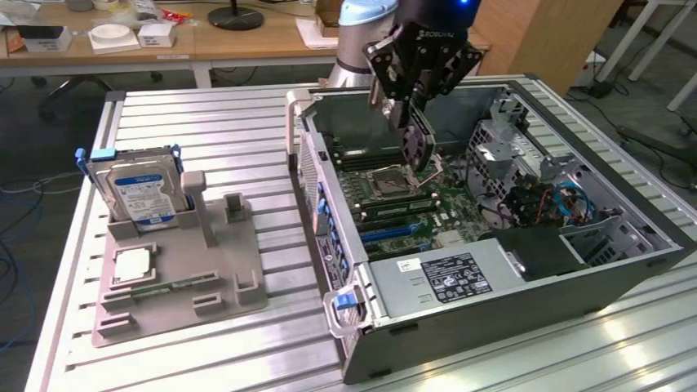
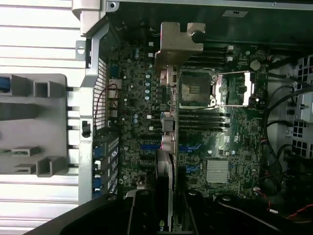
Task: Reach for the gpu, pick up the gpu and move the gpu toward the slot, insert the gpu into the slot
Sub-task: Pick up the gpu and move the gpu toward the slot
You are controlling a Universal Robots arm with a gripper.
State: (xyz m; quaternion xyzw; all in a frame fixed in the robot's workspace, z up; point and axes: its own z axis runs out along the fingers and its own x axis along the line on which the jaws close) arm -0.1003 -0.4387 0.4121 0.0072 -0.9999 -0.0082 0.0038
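Pinching thin, flat rectangular gpu (image 1: 419, 149)

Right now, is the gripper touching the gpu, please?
Touching: the wrist view shows the gpu edge-on, clamped on both sides by the gripper.

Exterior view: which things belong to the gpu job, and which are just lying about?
In the job: gripper, shut on the gpu; motherboard; open case.
Lying about: hard drive; grey holder; memory stick; white boxes.
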